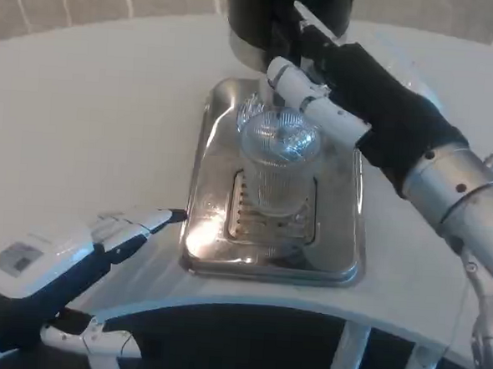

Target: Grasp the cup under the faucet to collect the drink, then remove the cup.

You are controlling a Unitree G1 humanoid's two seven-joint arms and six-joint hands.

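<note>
One clear ribbed cup point(277, 165) stands upright on the slotted grate at the middle of a shiny steel drip tray point(343, 241), a rounded rectangle that mirrors the light. The cup's walls are fluted and glassy, its mouth wide and round; whether it holds any drink cannot be told. At the far edge of the tray rises the dark, round body of the drink dispenser point(257, 14), with its faucet point(282, 43) just above and behind the cup's rim. The tray sits on a white, smooth, curved surface point(91, 116), whose near edge bends round in front of the robot.

From the right, the right hand point(353, 86), mostly black with a white finger, reaches across the far right of the tray to the faucet; its fingers point(306, 96) lie along the faucet area just above the cup's rim, and whether they press or grip anything there cannot be told. The forearm crosses the tray's far right corner.

At the near left, the left hand point(75, 253) hovers well above the surface, its fingers point(139, 222) stretched out straight toward the tray's near left edge, holding nothing, tips just beside the tray.
</note>
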